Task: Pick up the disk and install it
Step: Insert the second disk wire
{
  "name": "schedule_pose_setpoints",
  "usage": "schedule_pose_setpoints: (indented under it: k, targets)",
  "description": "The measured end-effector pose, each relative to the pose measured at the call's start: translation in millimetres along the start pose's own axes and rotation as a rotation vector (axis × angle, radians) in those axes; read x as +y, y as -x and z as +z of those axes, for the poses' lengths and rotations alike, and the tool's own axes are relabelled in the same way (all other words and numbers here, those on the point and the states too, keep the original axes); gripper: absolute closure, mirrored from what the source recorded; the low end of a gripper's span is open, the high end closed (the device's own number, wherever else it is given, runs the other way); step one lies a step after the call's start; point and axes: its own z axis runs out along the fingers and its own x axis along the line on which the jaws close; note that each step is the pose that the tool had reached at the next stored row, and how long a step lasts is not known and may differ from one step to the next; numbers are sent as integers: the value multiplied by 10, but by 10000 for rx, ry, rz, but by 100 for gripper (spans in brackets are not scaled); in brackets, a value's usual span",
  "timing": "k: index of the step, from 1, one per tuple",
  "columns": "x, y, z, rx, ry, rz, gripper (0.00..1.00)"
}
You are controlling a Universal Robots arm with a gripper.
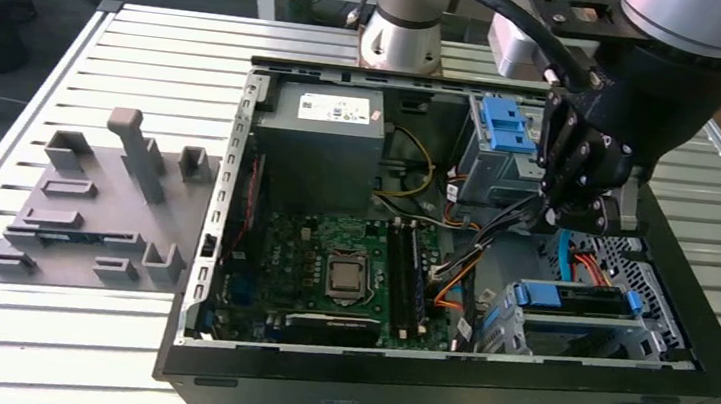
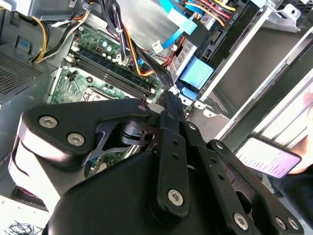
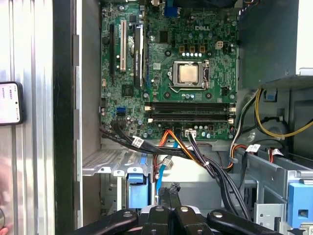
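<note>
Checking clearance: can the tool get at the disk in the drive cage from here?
Probably yes. The tool hangs close above the disk, whose top lies uncovered in the drive cage. The orange cables running between the two might snag it on the way down.

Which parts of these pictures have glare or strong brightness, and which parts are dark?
In the exterior view, the computer case front is dark. In the first wrist view, the processor socket gleams. In the second wrist view, the gripper is dark and a phone screen glows.

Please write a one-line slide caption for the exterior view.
Black robot gripper hovering inside the open black computer case, above the blue-bracketed black disk seated in its grey metal bay.
</note>
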Motion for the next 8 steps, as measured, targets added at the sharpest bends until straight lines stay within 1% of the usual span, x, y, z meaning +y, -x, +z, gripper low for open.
schedule_pose_setpoints:
  k: [8]
  targets:
    - [-29,0,1,0,0,0,89]
